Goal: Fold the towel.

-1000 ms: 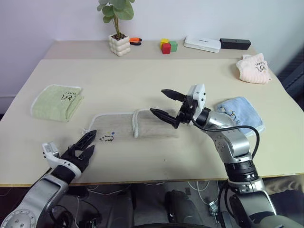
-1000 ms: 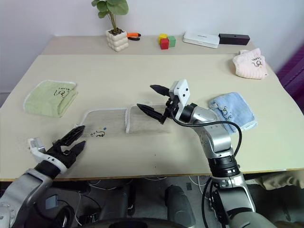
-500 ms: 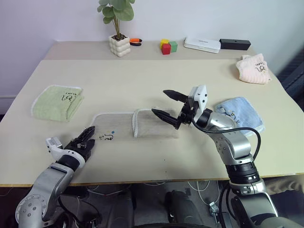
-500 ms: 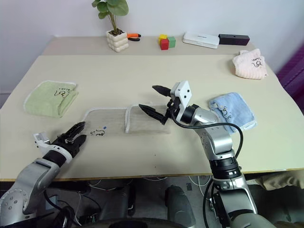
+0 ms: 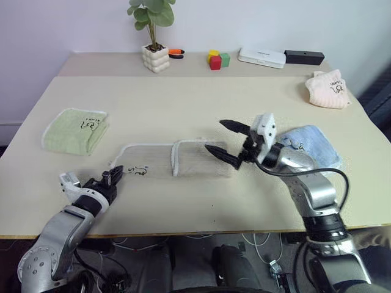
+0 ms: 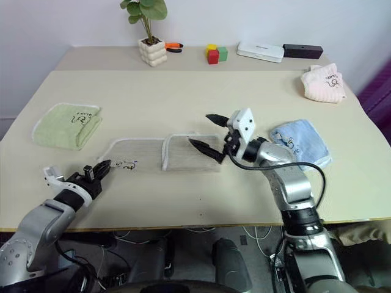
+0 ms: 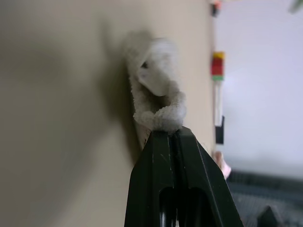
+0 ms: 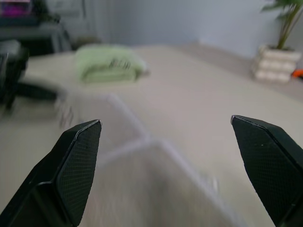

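- The towel is lying flat near the front middle of the table, its right part doubled back so that a white-stitched edge is running across it about halfway along.
- The left gripper is sitting at the towel's front-left corner with its two black fingers pressed together on the cloth; in the left wrist view a bunched bit of white edging is sticking out just past the closed tips.
- That corner seems to be lifting slightly off the table, though the cloth there is too blurred to be sure.
- The dark embroidered mark is showing just beside the pinched corner.
- The right gripper is hovering over the folded right end of the towel with its fingers spread wide and nothing between them.
- In the right wrist view the two finger pads are standing far apart, with the towel's stitched edge lying below the gap.
- A folded light green towel is resting near the table's left edge, well apart from the beige one.
- A light blue towel is lying on the right, partly behind the right arm.
- A pink cloth is sitting at the far right.
- Along the back are standing a potted plant, coloured blocks, a flat white box and a black box.
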Controlling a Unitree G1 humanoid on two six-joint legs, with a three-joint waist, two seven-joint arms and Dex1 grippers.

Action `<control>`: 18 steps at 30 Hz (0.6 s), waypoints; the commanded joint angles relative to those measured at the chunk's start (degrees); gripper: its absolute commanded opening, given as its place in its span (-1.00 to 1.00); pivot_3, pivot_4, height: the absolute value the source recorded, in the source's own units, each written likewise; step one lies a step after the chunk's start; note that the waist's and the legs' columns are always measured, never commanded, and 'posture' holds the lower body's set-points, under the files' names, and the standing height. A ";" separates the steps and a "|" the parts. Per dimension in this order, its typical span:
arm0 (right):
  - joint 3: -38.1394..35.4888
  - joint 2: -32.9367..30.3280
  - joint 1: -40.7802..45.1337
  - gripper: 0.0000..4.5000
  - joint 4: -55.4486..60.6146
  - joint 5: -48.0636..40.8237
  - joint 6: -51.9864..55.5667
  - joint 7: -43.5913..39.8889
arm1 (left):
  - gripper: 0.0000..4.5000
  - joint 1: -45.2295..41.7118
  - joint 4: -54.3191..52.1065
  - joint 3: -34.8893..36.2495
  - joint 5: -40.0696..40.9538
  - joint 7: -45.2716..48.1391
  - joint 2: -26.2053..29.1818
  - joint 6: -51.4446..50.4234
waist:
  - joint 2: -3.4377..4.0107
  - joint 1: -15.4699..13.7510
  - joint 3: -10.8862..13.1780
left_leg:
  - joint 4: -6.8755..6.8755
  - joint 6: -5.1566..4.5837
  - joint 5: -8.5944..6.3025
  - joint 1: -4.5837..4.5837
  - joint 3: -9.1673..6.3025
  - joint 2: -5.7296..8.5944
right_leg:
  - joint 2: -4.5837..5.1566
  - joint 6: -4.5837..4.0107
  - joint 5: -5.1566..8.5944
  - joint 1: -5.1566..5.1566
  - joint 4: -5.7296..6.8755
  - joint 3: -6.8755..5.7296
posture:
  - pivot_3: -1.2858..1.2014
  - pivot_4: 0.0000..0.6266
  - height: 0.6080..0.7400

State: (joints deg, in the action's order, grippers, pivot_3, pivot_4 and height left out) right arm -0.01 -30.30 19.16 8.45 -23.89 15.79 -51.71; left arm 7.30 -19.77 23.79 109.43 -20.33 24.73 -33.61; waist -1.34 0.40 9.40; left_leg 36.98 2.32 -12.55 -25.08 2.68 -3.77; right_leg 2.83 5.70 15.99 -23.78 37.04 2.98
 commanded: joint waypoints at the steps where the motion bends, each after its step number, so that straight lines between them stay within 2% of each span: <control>1: -4.80 -5.09 -2.46 1.00 1.29 -0.27 -4.26 -4.17 | -0.99 -4.19 -0.08 2.19 -3.48 5.66 4.87 -1.51 | -0.01 0.04 0.01 | 0.00 0.00 0.00 0.00 0.00 0.00 | 0.00 -0.01 -0.01 0.00 -0.01 0.00 | 0.03 -0.52 1.00; 4: -6.44 -7.79 -4.24 1.00 0.49 0.39 -6.73 -5.58 | -0.99 -8.20 2.00 1.36 -6.55 10.59 9.35 -4.05 | 0.00 0.31 0.02 | -0.02 0.00 0.00 0.02 -0.01 0.00 | -0.03 -0.02 -0.01 0.00 -0.02 -0.01 | 0.03 -0.52 1.00; 9: -6.30 -7.15 -4.16 1.00 1.11 0.85 -6.95 -3.92 | -0.99 -12.80 -1.16 -7.33 -17.97 25.10 15.47 -11.26 | 0.04 0.41 0.05 | -0.13 -0.01 0.00 0.05 0.04 -0.01 | -0.07 -0.01 -0.01 -0.03 -0.06 0.02 | 0.03 -0.52 1.00; 18: -6.72 -6.96 -4.62 1.00 1.29 1.70 -7.11 -1.08 | -0.99 -29.00 5.47 -21.59 -35.46 38.62 10.27 -14.00 | 0.01 0.11 0.08 | -0.08 0.00 0.00 0.03 0.02 0.01 | -0.09 0.00 -0.02 0.01 -0.05 0.02 | 0.03 -0.52 1.00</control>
State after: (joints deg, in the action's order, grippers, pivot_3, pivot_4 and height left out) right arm -5.33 -36.97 14.35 8.38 -22.08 9.56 -53.22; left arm -20.30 -14.28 3.73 76.65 15.69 35.61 -47.36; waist -1.32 0.51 9.48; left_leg 36.90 2.31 -12.54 -25.05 2.69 -3.76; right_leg 2.72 5.71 15.96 -23.77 36.99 2.99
